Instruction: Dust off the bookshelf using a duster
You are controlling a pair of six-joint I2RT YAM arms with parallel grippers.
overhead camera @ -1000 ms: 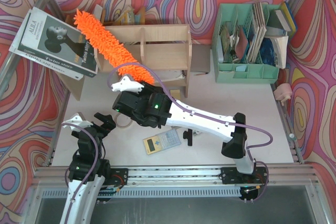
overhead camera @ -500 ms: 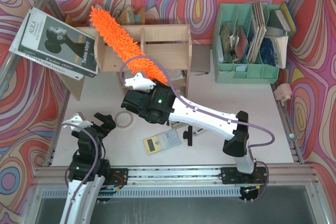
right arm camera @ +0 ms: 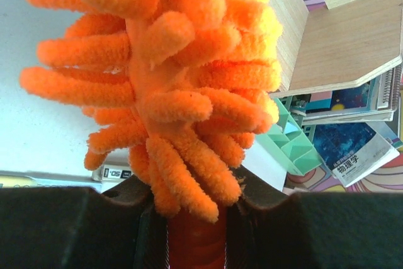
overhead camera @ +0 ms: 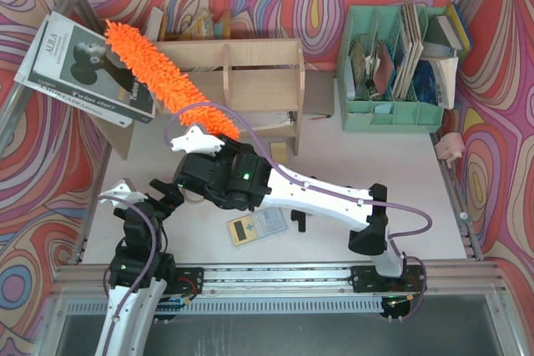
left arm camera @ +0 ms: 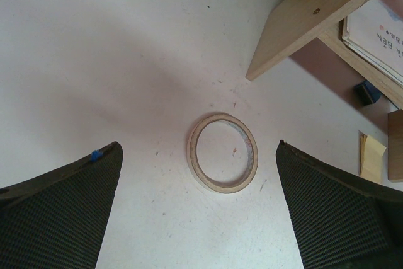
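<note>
The bookshelf (overhead camera: 250, 56) is a low plywood unit at the back centre-left; its panels also show in the right wrist view (right arm camera: 352, 48) and the left wrist view (left arm camera: 315, 17). The orange fluffy duster (overhead camera: 158, 72) slants from my right gripper up-left across the shelf's left end, its tip over a book. My right gripper (overhead camera: 219, 141) is shut on the duster's orange handle (right arm camera: 195, 244), with the fluffy head (right arm camera: 170, 80) filling that view. My left gripper (overhead camera: 163, 193) is open and empty, low over the table near a tape ring (left arm camera: 222, 152).
A large black-and-white book (overhead camera: 83, 68) leans at the shelf's left. A mint-green file organiser (overhead camera: 392, 64) with books stands back right. A calculator (overhead camera: 257, 226) and a small black object (overhead camera: 297, 221) lie at the front centre. A pink object (overhead camera: 449, 147) is at the right edge.
My right gripper has swung the duster: its head moved right over the shelf's top, then back left, and now its tip lies over the book at the left end. The left arm has not moved.
</note>
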